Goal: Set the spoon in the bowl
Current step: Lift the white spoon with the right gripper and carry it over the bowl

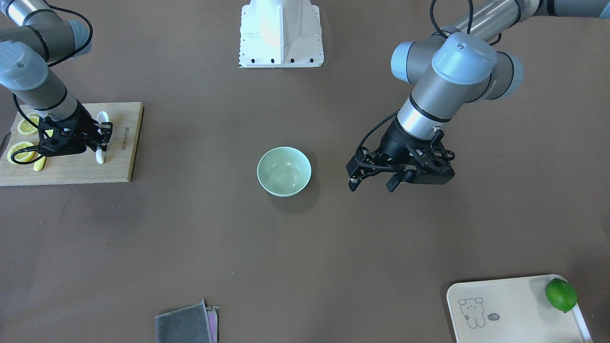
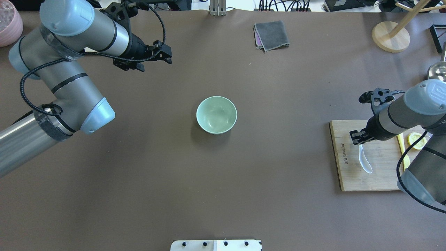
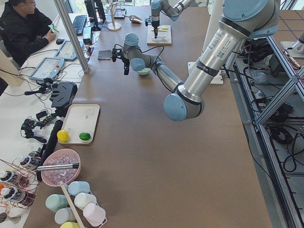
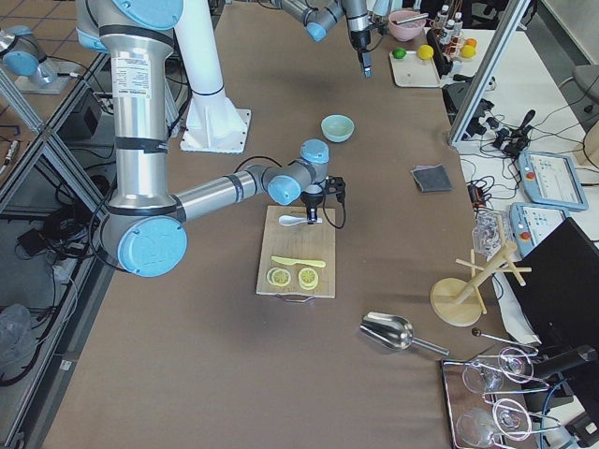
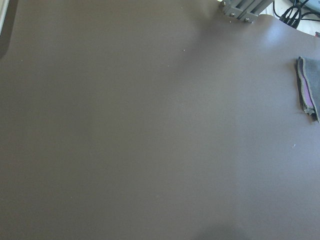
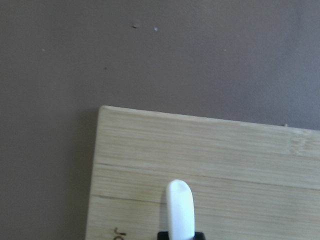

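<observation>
Overhead exterior: the right gripper sits over the handle end of the white spoon, jaws narrow; I cannot tell whether they grip it. It lies on the bamboo cutting board, scoop toward the robot. Well apart at table centre stands the mint-green bowl, toward the open, empty left gripper.

Brown table: bowl, board, tray, cloth
</observation>
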### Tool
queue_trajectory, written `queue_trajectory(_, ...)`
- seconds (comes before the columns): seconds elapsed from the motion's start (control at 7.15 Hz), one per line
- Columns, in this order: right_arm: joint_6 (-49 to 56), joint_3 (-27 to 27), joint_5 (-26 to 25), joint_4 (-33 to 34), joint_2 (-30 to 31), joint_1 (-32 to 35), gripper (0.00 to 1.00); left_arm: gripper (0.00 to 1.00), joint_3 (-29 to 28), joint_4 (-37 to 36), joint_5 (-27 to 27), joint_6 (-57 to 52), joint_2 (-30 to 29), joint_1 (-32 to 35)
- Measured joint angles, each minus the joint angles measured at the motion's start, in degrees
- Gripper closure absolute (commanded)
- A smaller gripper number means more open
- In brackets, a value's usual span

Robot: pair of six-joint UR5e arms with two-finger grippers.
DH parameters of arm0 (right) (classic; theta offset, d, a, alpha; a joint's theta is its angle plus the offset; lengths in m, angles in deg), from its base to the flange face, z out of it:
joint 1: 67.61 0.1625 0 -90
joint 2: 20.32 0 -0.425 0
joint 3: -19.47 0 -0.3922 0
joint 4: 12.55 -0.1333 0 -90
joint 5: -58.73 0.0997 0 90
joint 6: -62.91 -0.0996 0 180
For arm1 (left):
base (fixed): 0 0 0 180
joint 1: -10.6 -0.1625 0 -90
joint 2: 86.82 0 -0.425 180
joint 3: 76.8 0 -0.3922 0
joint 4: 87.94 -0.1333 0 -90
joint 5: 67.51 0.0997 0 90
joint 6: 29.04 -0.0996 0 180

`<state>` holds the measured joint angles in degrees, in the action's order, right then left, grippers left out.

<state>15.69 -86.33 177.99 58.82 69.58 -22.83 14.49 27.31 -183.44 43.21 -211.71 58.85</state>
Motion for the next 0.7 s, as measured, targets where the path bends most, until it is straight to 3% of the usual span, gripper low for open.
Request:
queue_trajectory(0.42,-1.05,-3.52,5.11,0.66,-4.89,4.49,1.00,0.02,0.17,0.04,-0.34,-2.23,0.77,0.80)
queue_trajectory(0.7,-5.97,-0.67,3.80,1.94,-15.38,5.32,1.00,0.02,0.45,0.06,-2.10,-14.79,5.16,5.35)
